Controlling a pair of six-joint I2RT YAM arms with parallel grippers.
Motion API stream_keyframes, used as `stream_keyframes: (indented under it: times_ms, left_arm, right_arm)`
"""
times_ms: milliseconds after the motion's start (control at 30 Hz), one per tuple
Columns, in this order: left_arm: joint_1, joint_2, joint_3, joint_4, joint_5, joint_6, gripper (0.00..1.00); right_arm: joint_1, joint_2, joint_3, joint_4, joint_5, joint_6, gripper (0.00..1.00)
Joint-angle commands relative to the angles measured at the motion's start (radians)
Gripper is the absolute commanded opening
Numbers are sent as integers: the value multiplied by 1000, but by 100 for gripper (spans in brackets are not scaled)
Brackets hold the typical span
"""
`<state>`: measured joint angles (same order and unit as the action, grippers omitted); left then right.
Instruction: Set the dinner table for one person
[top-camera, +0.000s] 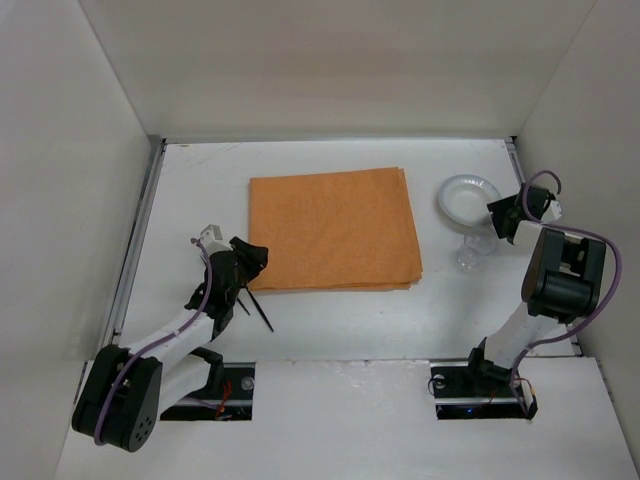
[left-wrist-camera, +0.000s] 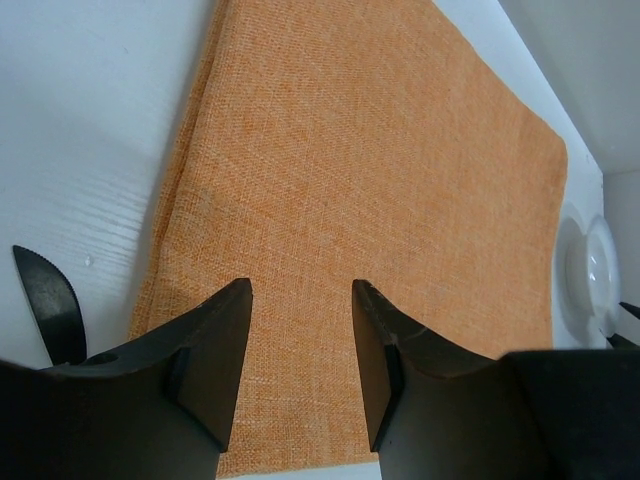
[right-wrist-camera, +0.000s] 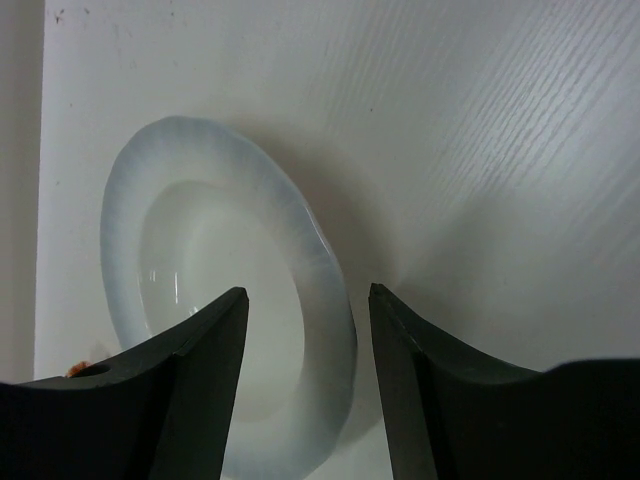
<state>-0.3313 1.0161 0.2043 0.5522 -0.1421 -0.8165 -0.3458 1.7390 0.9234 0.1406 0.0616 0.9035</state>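
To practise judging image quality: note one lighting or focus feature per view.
Top external: even light, the clear glass nearly vanishes against the dinner table. Left wrist: the orange cloth mat weave is sharp; the left pincer is silhouetted. Right wrist: the white plate throws a soft shadow rightward, with a glare streak inside.

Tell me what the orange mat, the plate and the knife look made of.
Orange mat: woven cloth, matte; the coarse weave shows. Plate: probably plastic or glazed ceramic, glossy white; it carries a highlight. Knife: likely black plastic, dull, with a serrated edge.
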Motion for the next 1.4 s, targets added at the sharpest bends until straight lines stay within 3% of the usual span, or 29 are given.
stream_keyframes:
  times_ms: [0, 200, 533, 633, 900, 1133, 1367]
  left_arm:
    - [5, -24, -9, 71, 1, 3, 42]
    - [18, -28, -14, 71, 4, -4, 42]
    - [38, -40, -22, 68, 18, -12, 42]
    - [30, -48, -22, 71, 9, -4, 42]
    - [34, -31, -20, 75, 7, -4, 42]
    - [28, -36, -20, 78, -1, 4, 42]
    - [30, -48, -26, 78, -11, 1, 42]
  right_arm:
    - [-6, 20, 15, 70, -63, 31, 57]
    - [-12, 40, 52, 19, -101, 70, 55]
    - [-9, 63, 74, 11, -118, 120, 12]
    - [-12, 45, 45, 46, -111, 117, 7]
    - [-54, -67, -6, 227, -161, 123, 2]
    - [-45, -202, -41, 401, -272, 228, 1]
    - [119, -325, -35, 429, -342, 233, 2]
